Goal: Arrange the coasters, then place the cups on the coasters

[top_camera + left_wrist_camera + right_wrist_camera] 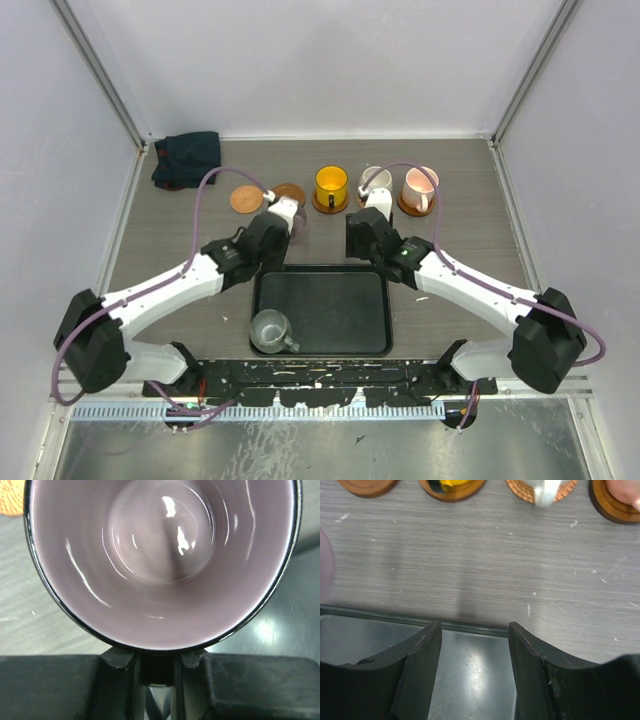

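within the left gripper [155,661], a purple cup [160,565]

Top camera stares down from high over the near edge, whole table [480,200] in frame. Left wrist camera is pressed close, looking straight into the purple cup [160,565]'s mouth. Right wrist camera peers low over the tray [470,626]'s far rim at the coasters [612,507], which the top view shares.

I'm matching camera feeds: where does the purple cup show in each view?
Top external: purple cup beyond the black tray, near its far-left corner, in the left gripper.
Left wrist: fills the frame.
Right wrist: blurred purple sliver, left edge.
Shared landmark, top and right wrist: tray's far rim.
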### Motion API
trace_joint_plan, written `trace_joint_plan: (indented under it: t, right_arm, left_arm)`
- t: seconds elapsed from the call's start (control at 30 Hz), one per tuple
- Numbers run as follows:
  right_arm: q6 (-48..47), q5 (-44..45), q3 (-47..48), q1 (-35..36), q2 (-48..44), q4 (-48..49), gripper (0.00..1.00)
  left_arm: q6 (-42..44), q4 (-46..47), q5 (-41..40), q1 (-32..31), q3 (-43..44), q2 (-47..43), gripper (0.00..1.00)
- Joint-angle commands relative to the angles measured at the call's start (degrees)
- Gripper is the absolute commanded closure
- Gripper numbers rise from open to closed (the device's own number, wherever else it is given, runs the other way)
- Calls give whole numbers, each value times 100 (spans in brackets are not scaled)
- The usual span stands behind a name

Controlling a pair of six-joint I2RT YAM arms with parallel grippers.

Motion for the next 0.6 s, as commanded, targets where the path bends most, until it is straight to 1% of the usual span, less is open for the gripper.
trace_joint_plan:
  t: [0.0, 0.13, 0.27, 0.43, 0.57]
  right_arm:
    - [252, 574, -282, -29, -430, -138, 39]
    - [339, 653, -547, -160, -595, -260, 39]
    - [370, 559, -741, -265, -705, -288, 39]
    - [390, 433, -826, -308, -814, -290, 39]
    - [359, 392, -810, -323, -823, -292, 39]
  left_arm:
    - [141, 280, -373, 428, 972, 567, 100]
    - [109, 120, -360, 849, 1724, 1248, 100]
    - [91, -346, -396, 1176, 2598, 2149, 100]
    - [-32, -880, 50, 1597, 3723, 3168, 100]
    - [-57, -1153, 186, 1772, 4349, 3755, 100]
